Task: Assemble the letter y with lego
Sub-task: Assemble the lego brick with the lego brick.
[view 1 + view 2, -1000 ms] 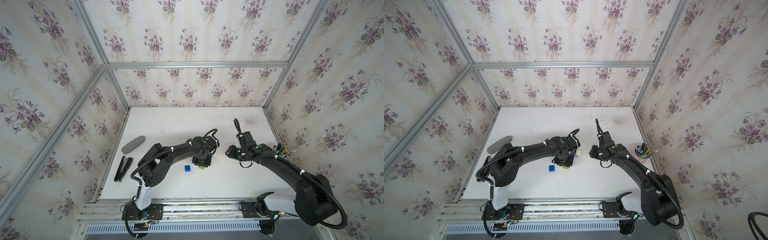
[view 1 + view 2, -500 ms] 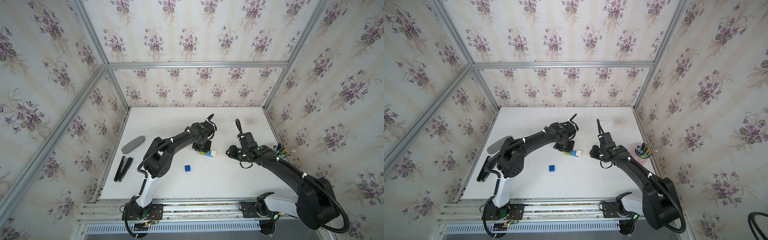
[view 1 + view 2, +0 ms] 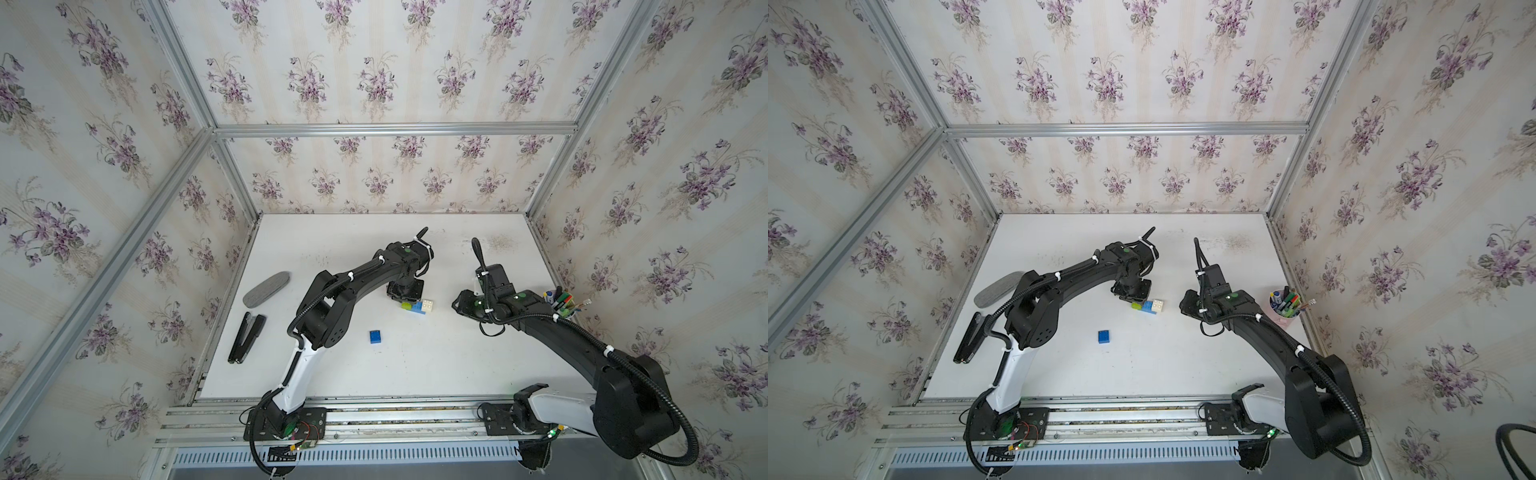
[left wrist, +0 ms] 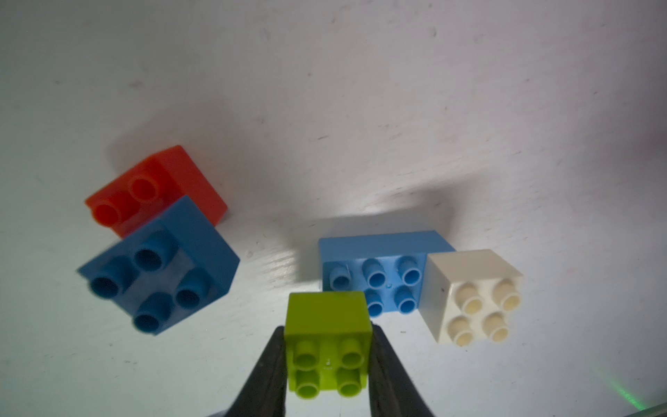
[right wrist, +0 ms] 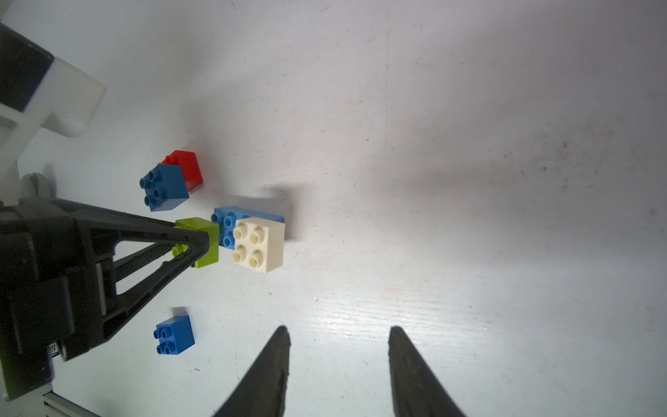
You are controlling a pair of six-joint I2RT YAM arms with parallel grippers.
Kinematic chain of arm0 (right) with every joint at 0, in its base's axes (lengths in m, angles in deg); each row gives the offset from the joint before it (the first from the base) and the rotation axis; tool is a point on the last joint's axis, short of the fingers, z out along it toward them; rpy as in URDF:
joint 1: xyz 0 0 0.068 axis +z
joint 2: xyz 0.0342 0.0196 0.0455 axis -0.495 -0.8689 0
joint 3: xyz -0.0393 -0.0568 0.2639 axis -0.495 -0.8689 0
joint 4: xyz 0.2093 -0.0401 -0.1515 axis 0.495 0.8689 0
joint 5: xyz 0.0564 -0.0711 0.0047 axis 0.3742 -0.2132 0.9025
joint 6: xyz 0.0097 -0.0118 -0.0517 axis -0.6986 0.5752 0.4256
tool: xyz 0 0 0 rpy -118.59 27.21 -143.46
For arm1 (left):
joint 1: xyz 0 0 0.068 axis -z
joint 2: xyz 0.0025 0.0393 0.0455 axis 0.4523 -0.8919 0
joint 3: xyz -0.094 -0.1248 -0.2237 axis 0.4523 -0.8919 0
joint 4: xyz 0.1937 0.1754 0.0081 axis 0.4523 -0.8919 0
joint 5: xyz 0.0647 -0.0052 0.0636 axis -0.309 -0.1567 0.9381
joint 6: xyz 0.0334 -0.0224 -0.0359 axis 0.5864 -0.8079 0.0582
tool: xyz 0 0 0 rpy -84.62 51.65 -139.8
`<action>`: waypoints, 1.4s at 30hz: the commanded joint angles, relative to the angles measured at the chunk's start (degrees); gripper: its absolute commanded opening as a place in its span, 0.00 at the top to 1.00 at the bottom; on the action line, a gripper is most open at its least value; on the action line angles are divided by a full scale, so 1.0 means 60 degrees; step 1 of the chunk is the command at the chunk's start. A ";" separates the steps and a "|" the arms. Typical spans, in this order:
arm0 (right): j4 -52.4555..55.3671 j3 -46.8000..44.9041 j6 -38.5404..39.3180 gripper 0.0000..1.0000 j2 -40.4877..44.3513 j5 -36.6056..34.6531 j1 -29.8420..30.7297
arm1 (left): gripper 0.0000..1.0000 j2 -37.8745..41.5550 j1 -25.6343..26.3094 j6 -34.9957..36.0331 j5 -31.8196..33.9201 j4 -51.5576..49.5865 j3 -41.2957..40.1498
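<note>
Midway across the white worktop (image 3: 316,245), pinching a lime green studded plastic brick (image 4: 328,346) in the left hand (image 4: 327,328).
Clamped between both black fingers (image 4: 267,368) over one end of a longer light blue studded brick (image 4: 382,249); seated or not, cannot tell. On that brick's other end, a cream-white square brick (image 4: 472,292). Just beside, a dark blue square brick (image 4: 158,267) stacked askew on a red brick (image 4: 180,173); well apart, alone, a second dark blue brick (image 5: 175,334). Nearby, with the right hand (image 5: 339,329) spread and holding nothing.
</note>
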 commanded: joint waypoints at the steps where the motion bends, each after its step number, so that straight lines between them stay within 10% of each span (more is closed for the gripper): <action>1: -0.0005 0.0094 -0.0033 0.54 -0.0021 -0.0181 0.0006 | 0.81 -0.0047 -0.0008 0.0023 0.0022 -0.0206 0.0074; 42: 0.0042 0.0055 0.0028 0.54 -0.0058 -0.0269 0.0006 | 1.00 -0.0924 0.0523 -0.0858 0.1343 -0.0804 -0.0093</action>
